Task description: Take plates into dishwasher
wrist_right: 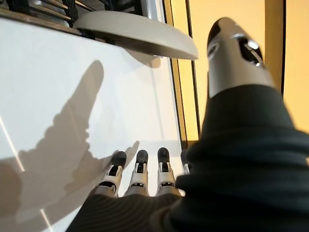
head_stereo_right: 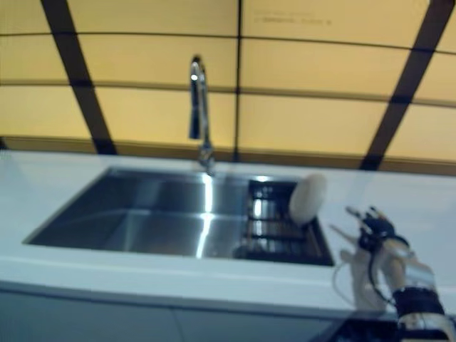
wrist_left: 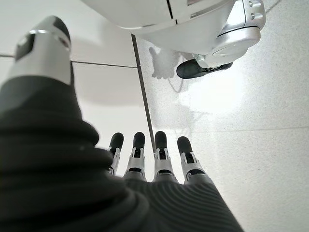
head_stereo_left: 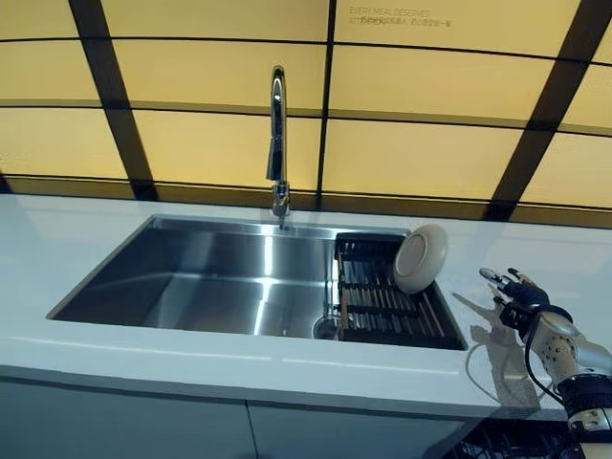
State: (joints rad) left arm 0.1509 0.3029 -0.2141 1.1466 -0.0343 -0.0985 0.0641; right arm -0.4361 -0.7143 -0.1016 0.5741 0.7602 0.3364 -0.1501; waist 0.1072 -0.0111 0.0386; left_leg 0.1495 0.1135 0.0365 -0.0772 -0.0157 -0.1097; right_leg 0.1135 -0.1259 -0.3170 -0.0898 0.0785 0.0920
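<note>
While my left hand point(wrist_left: 145, 159) hangs low with fingers straight, out of the head views, I see my right hand point(head_stereo_left: 521, 292) released, fingers extended, over the countertop's point(head_stereo_left: 535, 258) right edge. 1 plate point(head_stereo_left: 421, 258) leans on edge in the sink rack point(head_stereo_left: 378, 301), ahead and to its left, nearer my right hand.

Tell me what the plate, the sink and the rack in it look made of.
Plate: probably glazed ceramic, off-white with a smooth soft sheen; could be melamine.
Sink: stainless steel, brushed, with streaky reflections on its walls.
Rack: dark slats, likely coated metal or plastic; cannot tell which.
</note>
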